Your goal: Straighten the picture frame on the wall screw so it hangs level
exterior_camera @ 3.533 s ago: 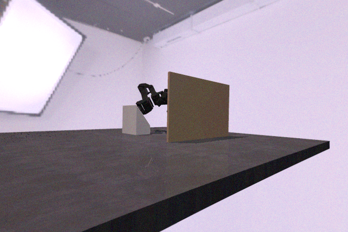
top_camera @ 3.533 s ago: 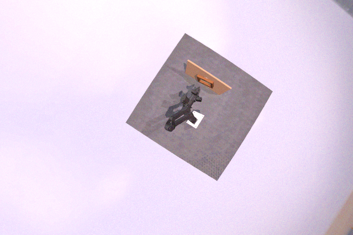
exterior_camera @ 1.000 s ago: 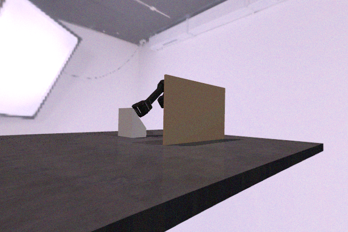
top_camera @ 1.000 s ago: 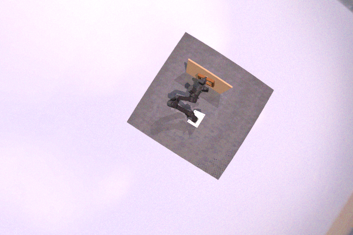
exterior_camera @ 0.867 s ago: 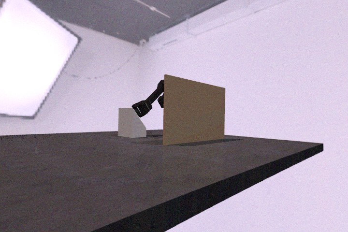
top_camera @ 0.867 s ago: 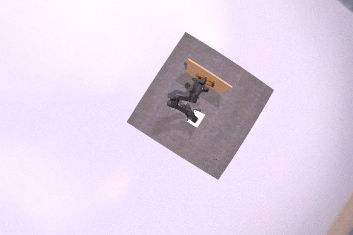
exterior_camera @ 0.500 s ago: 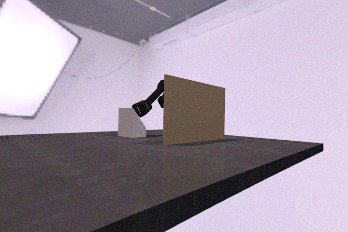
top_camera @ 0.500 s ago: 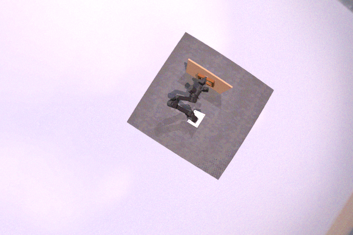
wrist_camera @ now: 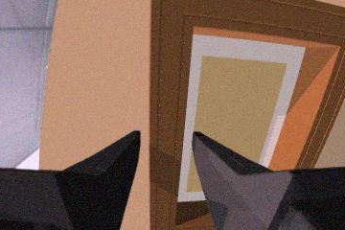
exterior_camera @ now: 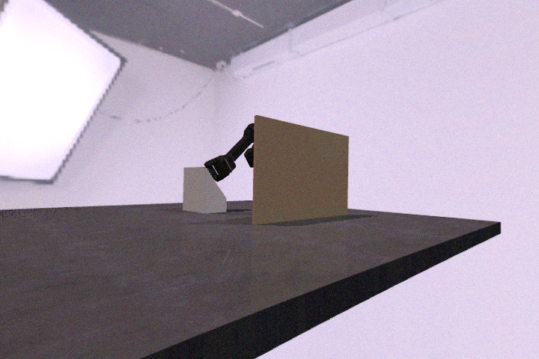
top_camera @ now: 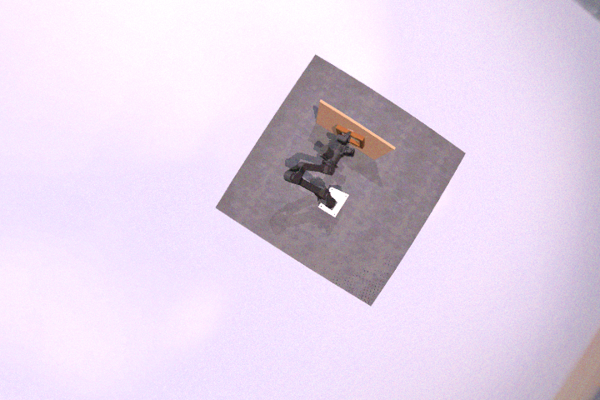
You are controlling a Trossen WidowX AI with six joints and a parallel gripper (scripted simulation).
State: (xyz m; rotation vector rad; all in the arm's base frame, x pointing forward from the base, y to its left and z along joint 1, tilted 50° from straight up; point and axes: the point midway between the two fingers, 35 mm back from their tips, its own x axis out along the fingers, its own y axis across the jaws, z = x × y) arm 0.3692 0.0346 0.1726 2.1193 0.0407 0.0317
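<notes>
Looks like wood on the upright panel (top_camera: 327, 117) (exterior_camera: 299, 173) (wrist_camera: 96, 86), pale, matt and finely grained like fibreboard. Looks like stained wood on the picture frame (top_camera: 361, 141) (wrist_camera: 168, 86) too, smooth and low in sheen. Seems flat and papery on the white border (wrist_camera: 249, 45) and olive centre (wrist_camera: 238, 105). Resembles dull, mottled stone or concrete on the counter (top_camera: 404, 188) (exterior_camera: 108, 262). Reads as dark plastic, smooth and mostly matt, on the arm (top_camera: 312, 186) (exterior_camera: 219, 167) and tool (top_camera: 350, 136) (wrist_camera: 166, 137). Appears smooth and matt on the pedestal (top_camera: 342, 200) (exterior_camera: 196, 190), of uncertain material.
</notes>
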